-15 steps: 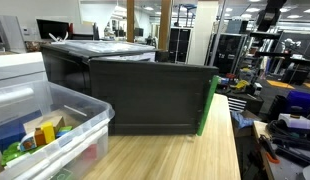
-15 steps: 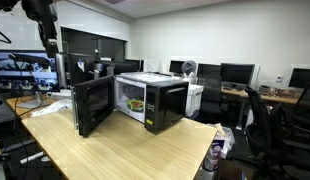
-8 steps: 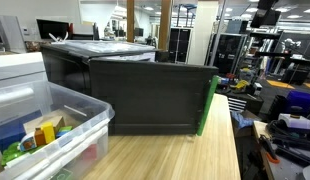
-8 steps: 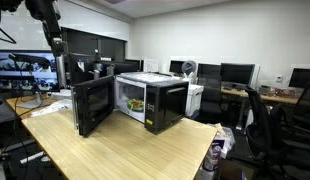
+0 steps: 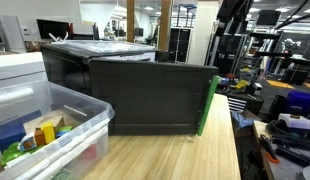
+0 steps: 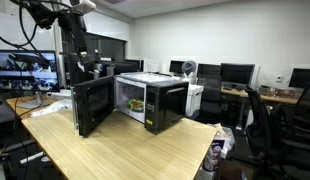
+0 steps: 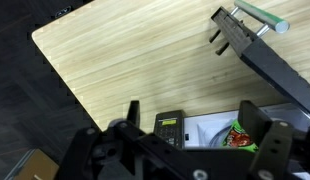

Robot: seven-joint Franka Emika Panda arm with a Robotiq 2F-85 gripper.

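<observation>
A pale wooden table [image 6: 125,150] stands in an office full of desks and monitors. On it sits the black microwave [image 6: 155,100], its door [image 6: 93,105] swung wide, with a green handle [image 5: 208,105] along the door's edge. Inside the oven lies something green and red [image 6: 136,102], and a clear plastic bin [image 5: 83,122] near it holds bright small items [image 5: 40,130]. The gripper [image 7: 190,105] hangs above the microwave, jaws spread wide and empty.

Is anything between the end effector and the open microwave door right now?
Nothing visible does. The end effector hangs open above the microwave door, with only air between them. In the wrist view the door's green handle is uncovered too.
</observation>
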